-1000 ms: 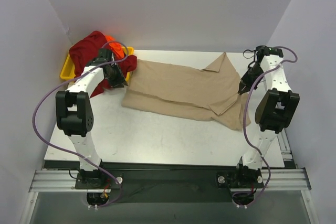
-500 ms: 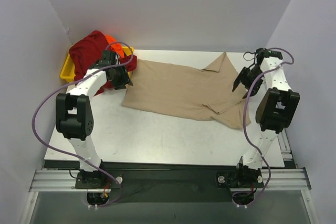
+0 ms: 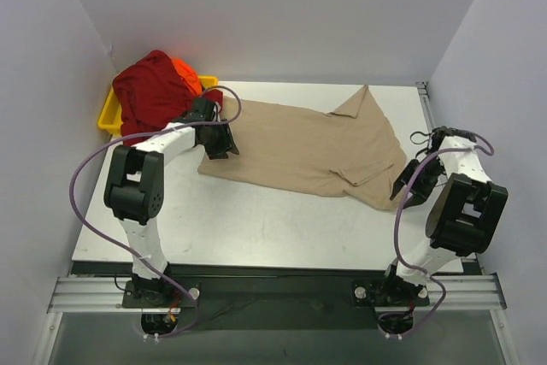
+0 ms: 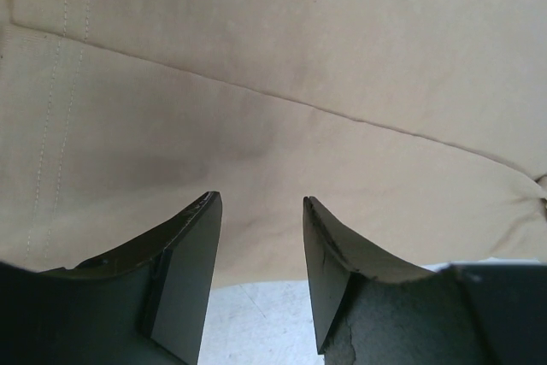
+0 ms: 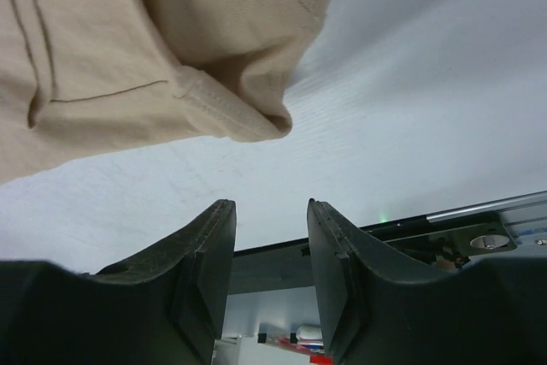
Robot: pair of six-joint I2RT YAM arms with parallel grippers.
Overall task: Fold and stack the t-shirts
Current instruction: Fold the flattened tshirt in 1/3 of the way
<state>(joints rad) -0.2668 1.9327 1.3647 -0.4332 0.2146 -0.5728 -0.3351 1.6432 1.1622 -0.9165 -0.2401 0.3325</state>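
Note:
The tan t-shirt (image 3: 303, 147) lies spread and partly folded across the middle of the table. The dark red t-shirt (image 3: 149, 96) is heaped at the back left, with the orange t-shirt (image 3: 185, 70) peeking out behind it. My left gripper (image 3: 220, 144) is open and empty at the tan shirt's left edge. In the left wrist view the open jaws (image 4: 261, 211) straddle the hem of the tan cloth (image 4: 282, 66). My right gripper (image 3: 403, 187) is open and empty just off the shirt's near right corner. In the right wrist view (image 5: 272, 211) it sits a little short of the hemmed corner (image 5: 231, 113).
A yellow plastic tray (image 3: 109, 117) sits under the red and orange shirts at the back left. Bare white table (image 3: 256, 228) lies in front of the tan shirt. The table's right edge and metal rail (image 5: 479, 220) are close to my right gripper. Walls enclose three sides.
My left gripper moved right from the red shirt pile to the tan shirt's left edge. My right gripper moved toward the near side, down to the shirt's near right corner.

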